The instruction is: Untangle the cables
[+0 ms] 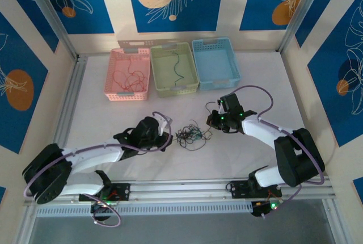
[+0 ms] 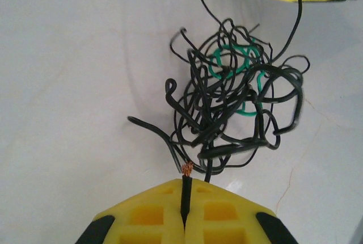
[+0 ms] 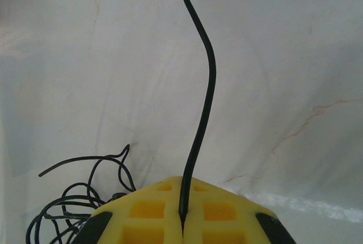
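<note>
White marbled table (image 1: 113,162), blue-and-cream patterned walls (image 1: 198,5); cables (image 1: 190,135) lie clumped on the table, left gripper (image 2: 184,198) just left of the clump with jaws pinching one black strand's bare end, right gripper (image 3: 182,198) just right, likewise pinching a black strand.

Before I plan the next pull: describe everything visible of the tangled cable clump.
The clump of cables lies on the white table: thin black wires looped together, green wire woven in. The left gripper is shut on a copper-tipped black end; the right gripper pinches another black strand.
</note>
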